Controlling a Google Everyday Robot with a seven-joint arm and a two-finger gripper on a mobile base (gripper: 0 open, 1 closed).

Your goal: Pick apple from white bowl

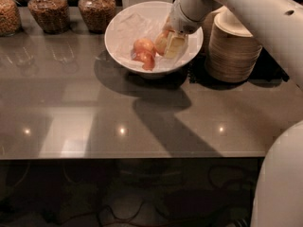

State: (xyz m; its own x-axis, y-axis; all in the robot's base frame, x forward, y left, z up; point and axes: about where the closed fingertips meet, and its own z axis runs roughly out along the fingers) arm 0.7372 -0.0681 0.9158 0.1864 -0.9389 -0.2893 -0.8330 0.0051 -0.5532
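We see the gripper (171,45) down inside the white bowl (116,27) on the counter (94,117), the apple (161,41) right against its left side, its hold we cannot tell, pinker apples (144,51) just left, stacked bowls (232,51) to the right

Dim, warm light is arriving from above and from the far side of the end effector (171,45), which is sitting inside the white bowl (124,25). The bowl's glossy interior is reading as the brightest zone. Shadows are falling toward the camera. The bowl's shadow is spreading over the desk (71,103) just nearer than and left of the end effector. The shadow of the arm (246,8) is running as a broad band to the near edge. Three small glare points and a pale rectangular reflection are showing along that edge. The space below the desk is sinking into darkness.
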